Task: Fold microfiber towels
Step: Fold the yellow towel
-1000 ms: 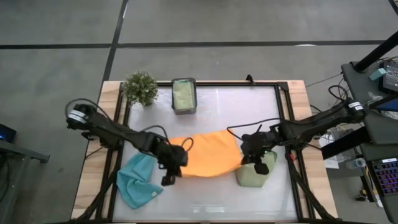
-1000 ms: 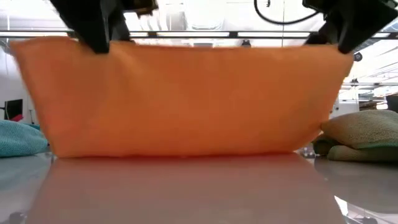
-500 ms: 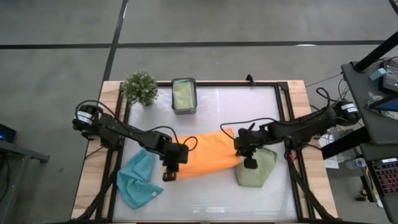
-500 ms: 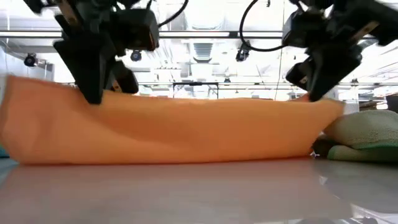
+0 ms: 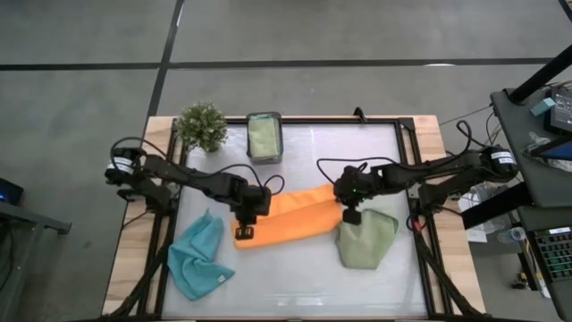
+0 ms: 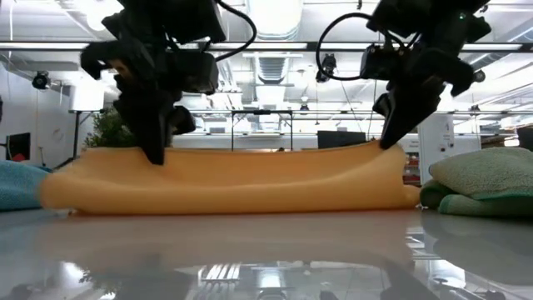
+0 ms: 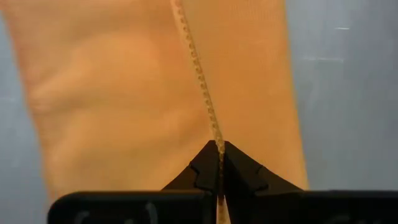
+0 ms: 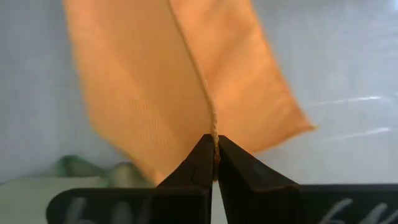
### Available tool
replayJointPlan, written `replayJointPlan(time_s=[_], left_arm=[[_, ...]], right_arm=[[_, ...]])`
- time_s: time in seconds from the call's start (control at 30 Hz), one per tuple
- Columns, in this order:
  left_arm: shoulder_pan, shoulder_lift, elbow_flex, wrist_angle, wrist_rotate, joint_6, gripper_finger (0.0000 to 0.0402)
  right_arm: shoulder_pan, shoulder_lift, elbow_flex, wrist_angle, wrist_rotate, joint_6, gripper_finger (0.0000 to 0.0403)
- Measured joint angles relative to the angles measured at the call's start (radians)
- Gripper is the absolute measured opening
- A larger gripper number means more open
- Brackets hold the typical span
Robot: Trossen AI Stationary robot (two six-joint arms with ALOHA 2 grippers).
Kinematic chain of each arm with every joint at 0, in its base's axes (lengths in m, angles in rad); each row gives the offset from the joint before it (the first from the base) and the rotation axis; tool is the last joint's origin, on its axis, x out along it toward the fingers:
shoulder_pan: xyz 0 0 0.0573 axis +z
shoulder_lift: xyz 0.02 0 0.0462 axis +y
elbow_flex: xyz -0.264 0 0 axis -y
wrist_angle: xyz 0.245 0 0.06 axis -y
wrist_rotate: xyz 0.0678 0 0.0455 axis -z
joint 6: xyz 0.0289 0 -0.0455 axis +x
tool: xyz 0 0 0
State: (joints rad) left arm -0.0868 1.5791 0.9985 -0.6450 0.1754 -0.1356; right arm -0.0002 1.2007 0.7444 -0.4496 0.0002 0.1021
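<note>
Your orange towel (image 5: pixel 290 222) lies folded over in the middle of the surface (image 5: pixel 295 277), just beside the green towel (image 5: pixel 366 240) and near the blue towel (image 5: pixel 197 259). Your left gripper (image 5: pixel 245 224) is pinched shut on one end of the orange towel's edge, and your right gripper (image 5: pixel 350 213) is pinched shut on the other end — both jaws grip the seam tight. If you let go before the top edge lines up with the bottom one, the fold could end up crooked. Pull too hard and the orange towel may slide into the green towel — go slow.
</note>
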Motion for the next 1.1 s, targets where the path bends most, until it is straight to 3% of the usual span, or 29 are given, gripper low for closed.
replayJointPlan(time_s=[0.47, 0.67, 0.9, 1.1], left_arm=[[0.134, 0.001, -0.063, 0.014, -0.080, 0.071, 0.0000], [0.140, 0.002, -0.074, 0.056, -0.090, 0.071, 0.0000], [0.140, 0.002, -0.074, 0.060, -0.212, 0.071, 0.0000], [0.140, 0.002, -0.074, 0.061, -0.243, 0.064, 0.0000]], right_arm=[[-0.057, 0.057, -0.002, -0.002, 0.158, -0.011, 0.0008], [-0.060, 0.119, -0.002, 0.012, 0.164, -0.021, 0.0008], [-0.060, 0.170, 0.013, 0.017, 0.238, -0.024, 0.0009], [-0.060, 0.183, 0.031, 0.018, 0.237, -0.025, 0.0010]])
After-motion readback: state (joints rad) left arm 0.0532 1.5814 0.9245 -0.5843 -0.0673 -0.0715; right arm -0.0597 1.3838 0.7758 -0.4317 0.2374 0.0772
